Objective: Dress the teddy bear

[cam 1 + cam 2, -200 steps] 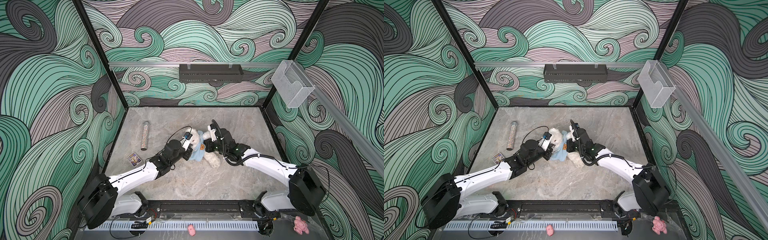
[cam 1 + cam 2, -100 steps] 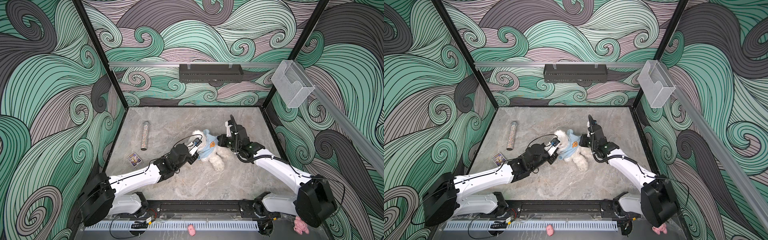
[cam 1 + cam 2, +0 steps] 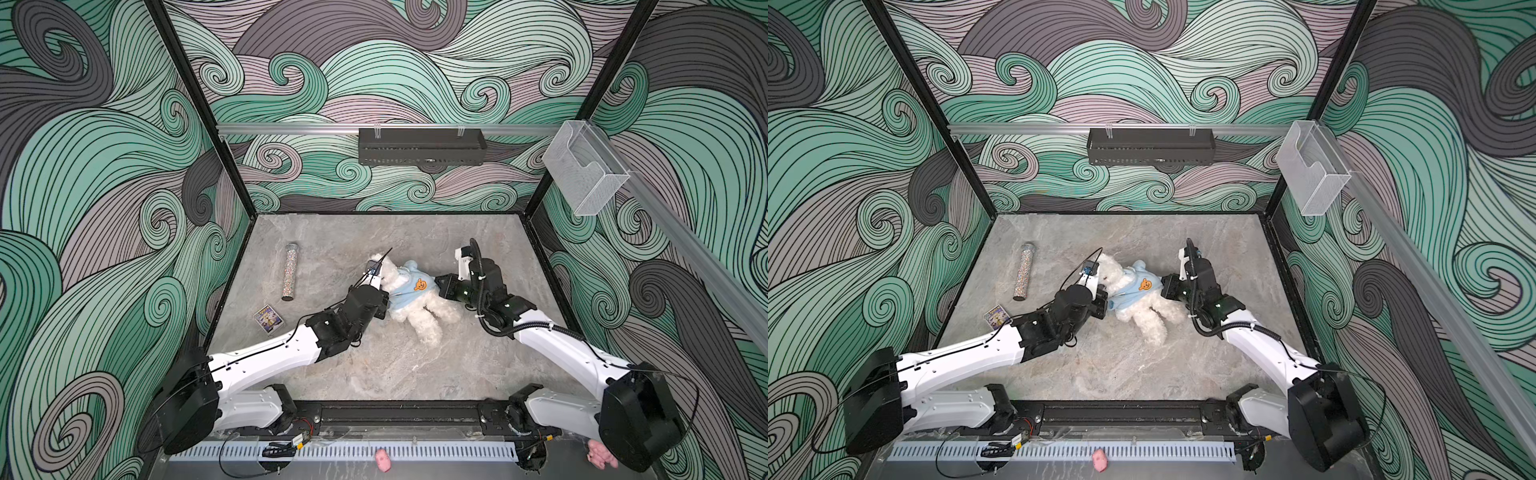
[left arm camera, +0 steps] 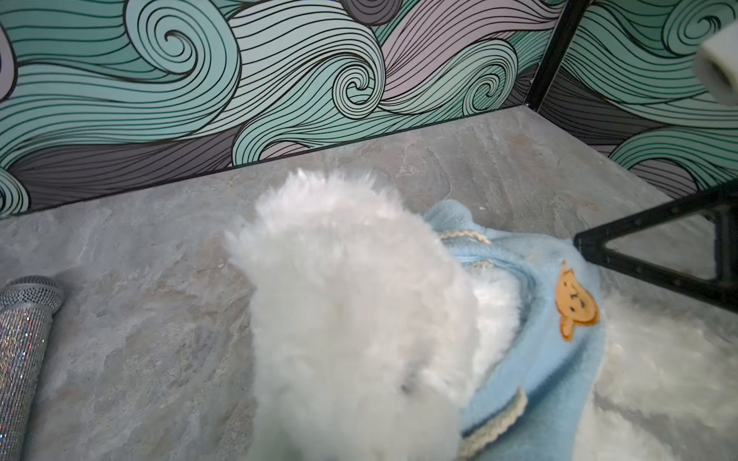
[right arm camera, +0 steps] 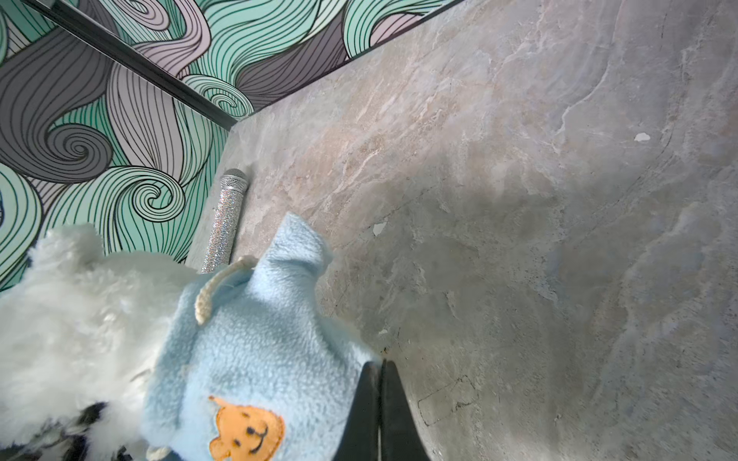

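Teddy bear (image 3: 422,318) supine on desk (image 3: 374,365), blue hoodie (image 3: 409,291) on torso. Left gripper (image 3: 386,301) jaws together at hoodie side; right gripper (image 5: 382,367) jaws together at hem.

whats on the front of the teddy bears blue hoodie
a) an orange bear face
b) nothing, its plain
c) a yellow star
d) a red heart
a: the light blue hoodie on the teddy bear carries an orange bear-face patch, visible in both top views and in both wrist views.
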Robot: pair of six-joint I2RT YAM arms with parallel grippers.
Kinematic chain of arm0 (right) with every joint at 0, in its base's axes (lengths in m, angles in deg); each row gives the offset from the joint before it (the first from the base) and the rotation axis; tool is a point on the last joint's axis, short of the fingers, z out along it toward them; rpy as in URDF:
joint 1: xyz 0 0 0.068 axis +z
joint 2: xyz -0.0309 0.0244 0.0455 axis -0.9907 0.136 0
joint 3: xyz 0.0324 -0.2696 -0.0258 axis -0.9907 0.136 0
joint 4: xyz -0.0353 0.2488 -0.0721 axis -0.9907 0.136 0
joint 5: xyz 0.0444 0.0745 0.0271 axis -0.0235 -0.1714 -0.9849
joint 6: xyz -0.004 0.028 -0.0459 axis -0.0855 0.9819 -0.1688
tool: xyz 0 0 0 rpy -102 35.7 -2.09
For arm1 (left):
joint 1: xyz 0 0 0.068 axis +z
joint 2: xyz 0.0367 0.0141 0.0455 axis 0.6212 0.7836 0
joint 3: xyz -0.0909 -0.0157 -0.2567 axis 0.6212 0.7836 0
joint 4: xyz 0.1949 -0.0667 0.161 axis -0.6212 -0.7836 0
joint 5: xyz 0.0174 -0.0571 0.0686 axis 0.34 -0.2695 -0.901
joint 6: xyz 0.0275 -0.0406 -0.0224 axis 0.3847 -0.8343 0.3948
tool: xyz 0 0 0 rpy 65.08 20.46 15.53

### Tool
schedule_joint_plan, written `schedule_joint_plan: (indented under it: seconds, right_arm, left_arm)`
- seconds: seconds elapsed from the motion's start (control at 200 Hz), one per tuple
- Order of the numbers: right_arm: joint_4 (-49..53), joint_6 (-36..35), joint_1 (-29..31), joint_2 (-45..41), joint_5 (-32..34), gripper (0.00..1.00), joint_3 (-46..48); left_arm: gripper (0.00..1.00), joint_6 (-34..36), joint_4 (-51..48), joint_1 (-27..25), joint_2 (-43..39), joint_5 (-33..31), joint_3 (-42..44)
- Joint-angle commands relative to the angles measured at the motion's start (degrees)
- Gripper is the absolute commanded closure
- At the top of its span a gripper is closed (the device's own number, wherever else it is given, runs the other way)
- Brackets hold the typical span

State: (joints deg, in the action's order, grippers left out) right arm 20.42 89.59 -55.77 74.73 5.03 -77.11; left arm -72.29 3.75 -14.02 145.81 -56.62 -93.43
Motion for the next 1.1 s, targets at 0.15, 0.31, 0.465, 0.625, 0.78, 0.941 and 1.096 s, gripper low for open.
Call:
schedule_joint_plan:
  seconds: [0.15,0.31,0.465,0.625,0.78,0.941,1.096]
  right_arm:
    - [4.68,-0.25,-6.29,-1.32,14.58,1.0,2.69]
    - [-1.7,-1.91,-4.8,3.65,5.0,1.0,0.0]
    - [3.91,-10.59,-3.74,8.76,-6.31,0.94,-7.46]
    - [10.51,-17.61,-2.07,2.92,-5.25,0.67,-10.06]
    - [9.63,-20.93,8.14,-1.81,-0.46,0.56,-7.57]
    - [-1.32,-14.51,17.4,-1.07,-3.55,0.54,-0.89]
    - [-10.37,-6.12,20.58,3.58,-7.49,0.56,1.24]
  left_arm:
    - [1.0,-10.69,-13.77,7.33,-3.66,-17.57,0.26]
    - [1.0,-13.83,-15.45,7.34,-2.28,-6.85,-1.73]
    - [1.0,-16.85,-19.29,7.34,-0.46,2.15,-5.42]
    - [1.0,-18.89,-21.83,7.76,-0.76,6.02,-6.6]
    - [1.0,-25.65,-29.41,11.39,-0.15,14.38,-10.27]
    - [1.0,-33.1,-27.76,15.83,-2.24,23.47,-9.24]
    - [1.0,-34.52,-27.11,16.13,-3.18,25.26,-9.3]
